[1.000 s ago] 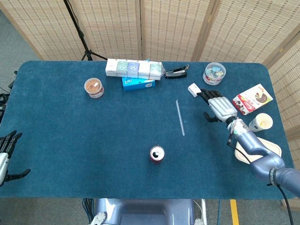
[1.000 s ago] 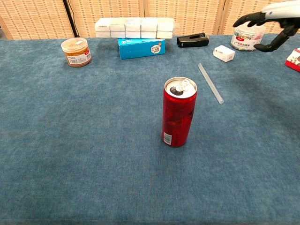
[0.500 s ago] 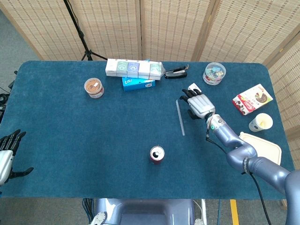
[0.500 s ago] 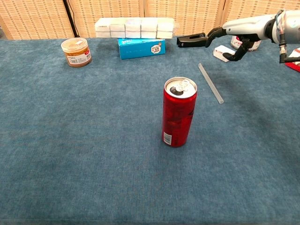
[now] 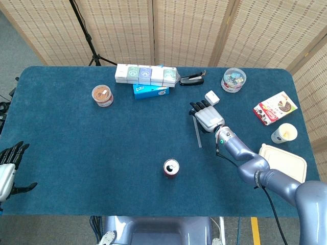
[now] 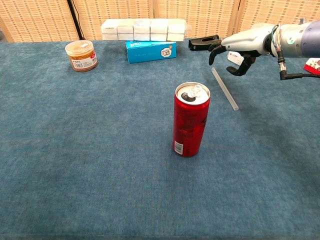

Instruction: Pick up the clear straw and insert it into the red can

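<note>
The red can (image 5: 171, 168) (image 6: 191, 120) stands upright near the table's front middle, its top opened. The clear straw (image 5: 197, 133) (image 6: 225, 89) lies flat on the blue cloth to the right of and beyond the can. My right hand (image 5: 206, 116) (image 6: 239, 46) hovers over the straw's far end with its fingers spread and nothing in them. My left hand (image 5: 7, 168) hangs open over the table's left side, far from both objects.
A row of white boxes (image 5: 145, 74), a blue box (image 5: 150, 91), an orange-lidded jar (image 5: 102, 95), a black stapler (image 5: 191, 79), a small white block (image 5: 212, 97), a clear tub (image 5: 233, 79), a snack box (image 5: 275, 108), a paper cup (image 5: 284, 133) and a white tray (image 5: 282, 162) lie around.
My right hand has swung left from the table's right side and lowered to just above the straw's far end. The straw and can have not moved.
</note>
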